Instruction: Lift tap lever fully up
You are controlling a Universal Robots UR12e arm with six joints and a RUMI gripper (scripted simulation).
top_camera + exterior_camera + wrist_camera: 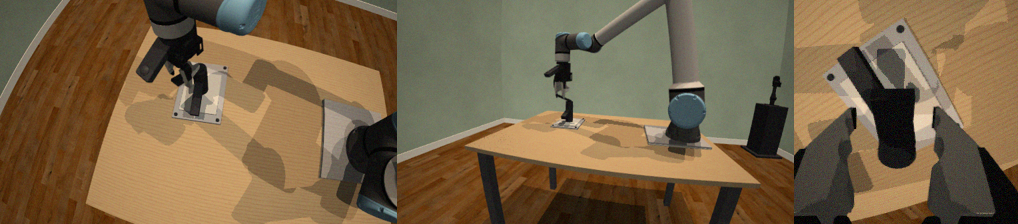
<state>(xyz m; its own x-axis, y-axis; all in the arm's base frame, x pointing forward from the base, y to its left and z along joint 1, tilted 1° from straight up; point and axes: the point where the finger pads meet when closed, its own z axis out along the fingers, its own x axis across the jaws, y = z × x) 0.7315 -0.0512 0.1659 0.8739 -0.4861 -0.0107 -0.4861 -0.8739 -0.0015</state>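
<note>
The black tap [196,100] [569,113] stands on a grey base plate [218,78] [577,126] [918,56] at the far side of the table. Its lever [201,71] [559,96] [896,135] is raised steeply, with its rounded end pointing up at the wrist camera. My gripper [186,75] [561,91] [894,108] hangs over the lever's end with one finger on each side. The fingers stand apart from the lever, with a gap showing on both sides in the wrist view. The gripper is open and holds nothing.
The arm's base stands on a second grey plate [336,127] [657,137] at the right of the wooden table [186,173] [597,157]. A black pedestal with a small stand [767,130] is on the floor at the far right.
</note>
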